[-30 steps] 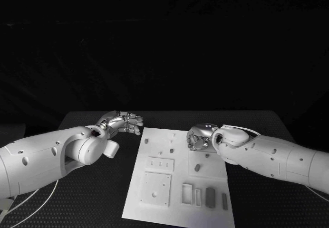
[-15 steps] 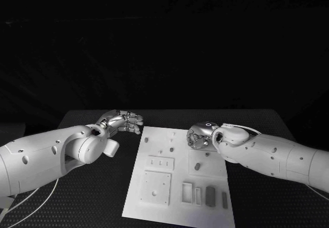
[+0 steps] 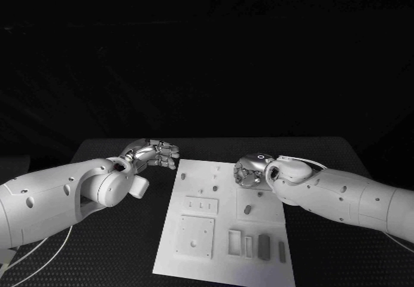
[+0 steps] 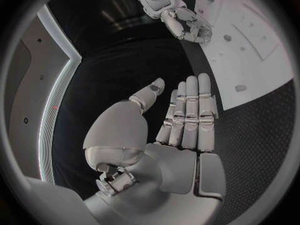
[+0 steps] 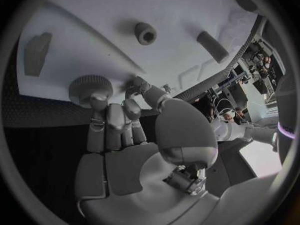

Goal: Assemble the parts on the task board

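While right hand [image 5: 125, 135] touches knurled round part [image 5: 90, 87], grasp unclear; left hand [image 4: 169, 130] released, fingers straight.

You have the white task board [image 3: 226, 221] lying flat on the black bench, its long side running away from you. Small grey parts sit on it: a short peg [image 3: 247, 210] near the middle, two tiny ones [image 3: 214, 189] further up, and a dark narrow bar [image 3: 265, 248] beside a thinner strip [image 3: 282, 253] in the near right corner. A square raised plate [image 3: 195, 237] lies near left. In the right wrist view, a round knurled knob [image 5: 90, 88] sits at the board's edge, touching the fingertips.
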